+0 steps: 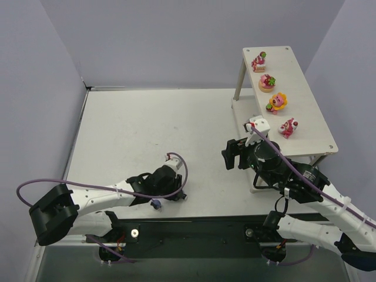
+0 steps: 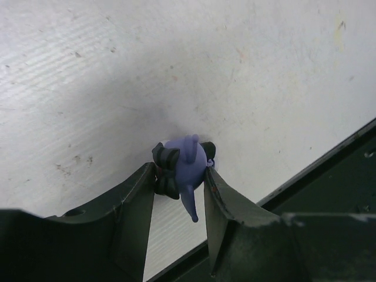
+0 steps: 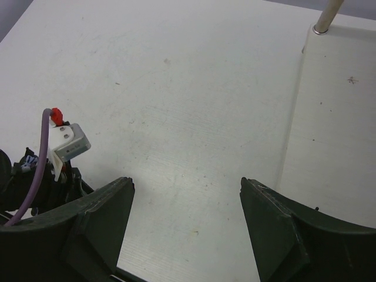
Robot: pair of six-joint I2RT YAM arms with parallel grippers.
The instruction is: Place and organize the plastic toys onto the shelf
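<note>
Four pink, red and yellow toys (image 1: 268, 83) stand in a row on the top board of the off-white shelf (image 1: 311, 111) at the far right. My left gripper (image 1: 157, 200) is shut on one blue-purple toy (image 1: 155, 204) low over the table near its front edge. In the left wrist view the toy (image 2: 187, 165) is pinched between the tips of my left gripper (image 2: 179, 179). My right gripper (image 1: 230, 155) is open and empty beside the shelf's left end. In the right wrist view this gripper (image 3: 187, 194) hangs over bare table. Another dark toy lies on the table just left of my left gripper's fingers.
The shelf's lower board (image 3: 332, 141) and a slim leg (image 3: 326, 14) lie just right of my right gripper. The table's dark front edge (image 2: 329, 158) runs close under the left gripper. The left arm's wrist and purple cable (image 3: 44, 153) show at the right wrist view's left edge.
</note>
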